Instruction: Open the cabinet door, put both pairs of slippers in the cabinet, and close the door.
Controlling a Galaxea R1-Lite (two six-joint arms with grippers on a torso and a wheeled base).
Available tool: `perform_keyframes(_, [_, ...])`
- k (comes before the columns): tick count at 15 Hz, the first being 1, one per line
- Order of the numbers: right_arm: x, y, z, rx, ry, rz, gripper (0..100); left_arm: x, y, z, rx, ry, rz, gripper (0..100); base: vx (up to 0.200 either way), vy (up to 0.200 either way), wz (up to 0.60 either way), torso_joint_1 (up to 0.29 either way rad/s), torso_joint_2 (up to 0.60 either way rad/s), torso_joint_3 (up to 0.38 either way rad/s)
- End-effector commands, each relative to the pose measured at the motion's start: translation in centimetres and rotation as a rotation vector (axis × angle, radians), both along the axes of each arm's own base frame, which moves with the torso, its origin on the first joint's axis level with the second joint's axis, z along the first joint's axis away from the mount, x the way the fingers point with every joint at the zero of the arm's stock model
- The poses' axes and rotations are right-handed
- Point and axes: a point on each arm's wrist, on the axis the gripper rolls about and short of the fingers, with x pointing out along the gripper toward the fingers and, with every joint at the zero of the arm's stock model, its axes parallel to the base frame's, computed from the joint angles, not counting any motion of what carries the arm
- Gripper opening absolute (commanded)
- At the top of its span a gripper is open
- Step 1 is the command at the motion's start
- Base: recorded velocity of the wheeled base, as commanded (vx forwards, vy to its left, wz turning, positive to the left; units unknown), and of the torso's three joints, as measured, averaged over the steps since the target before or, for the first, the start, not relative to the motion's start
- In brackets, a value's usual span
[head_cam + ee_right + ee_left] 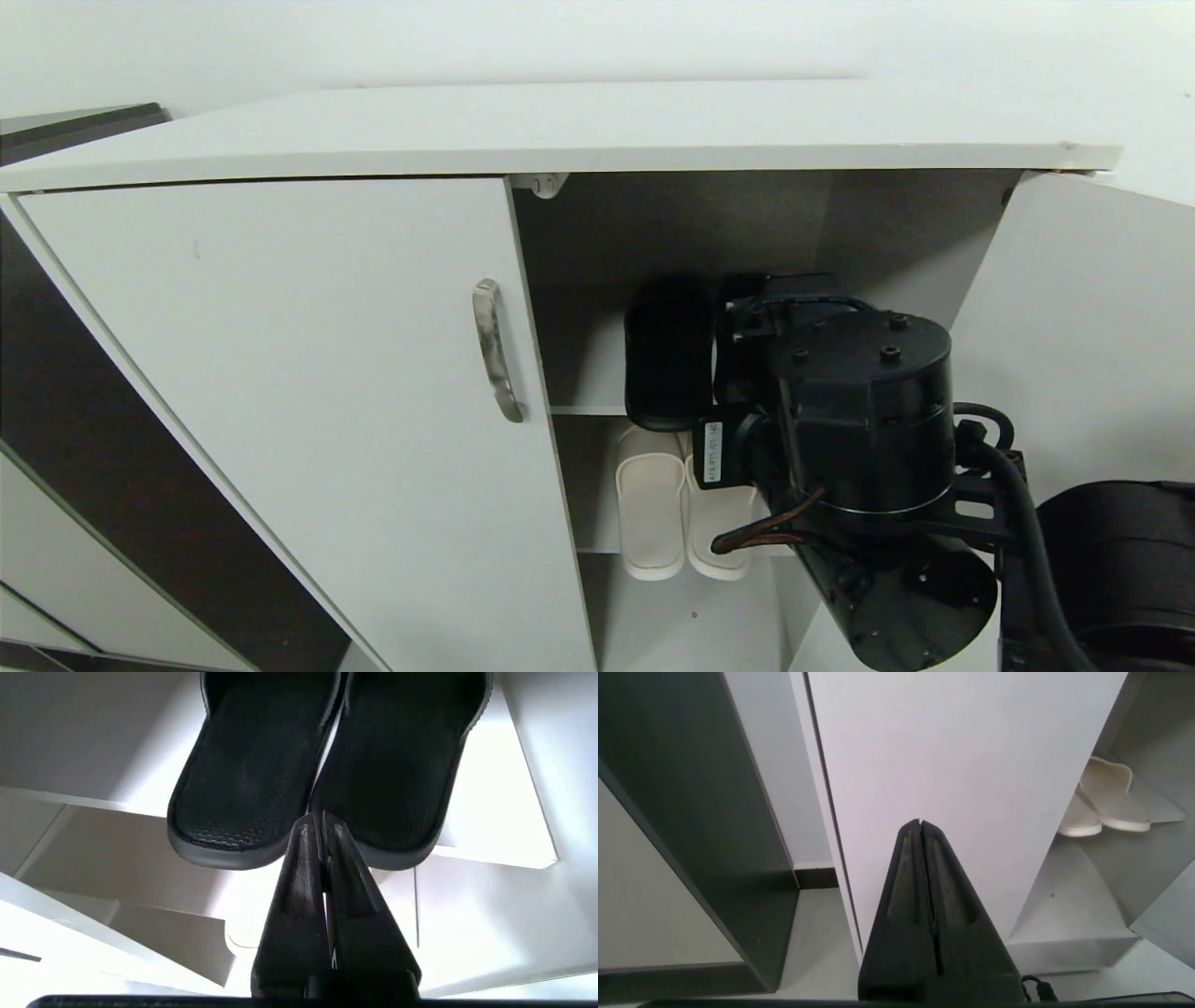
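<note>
Upper shelf (583,394) holds black slippers (665,355) (lower shelf (597,527), white pair (677,509)).

The cabinet (560,121) is white, its handle (495,350) silver, with black slippers (252,765) and white slippers (651,499).

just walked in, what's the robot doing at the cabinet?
The right hand is inside the cabinet, shut on nothing, at the near ends of the black slippers. They are at the upper shelf, with their ends overhanging its front. The white slippers already lie on the shelf below. The right door is open and the left door is closed. The left hand hangs shut before the left door, holding nothing.
</note>
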Motion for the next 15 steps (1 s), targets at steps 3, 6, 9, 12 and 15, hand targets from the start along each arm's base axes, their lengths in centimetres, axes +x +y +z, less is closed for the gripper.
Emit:
perform_keyframes(3, [0.1,0.0,-0.6,-0.023,0.011,-0.002,0,0.0,0.0,0.0,-0.001,0.0,0.0,0,-0.133,0.0,0.0,0.003,0.0,0.003])
perform_keyframes(6, [0.0,-0.1,-0.8,-0.037,0.013,0.0,0,0.0,0.0,0.0,-0.001,0.0,0.0,0,-0.2,0.0,0.0,0.006,0.01,0.001])
perform_keyframes(9, [-0.1,-0.2,-1.2,-0.049,0.019,0.0,0,0.0,0.0,0.0,-0.001,0.0,0.0,0,-0.2,0.0,0.0,0.002,0.0,0.002])
perform_keyframes(12, [-0.1,-0.3,-1.4,-0.053,0.023,0.0,0,0.0,0.0,0.0,-0.001,0.0,0.0,0,-0.2,0.0,0.0,0.004,0.0,0.002])
perform_keyframes(15, [-0.1,-0.3,-1.4,-0.046,0.017,0.0,0,0.0,0.0,0.0,-0.001,0.0,0.0,0,-0.2,0.0,0.0,0.006,0.0,0.001])
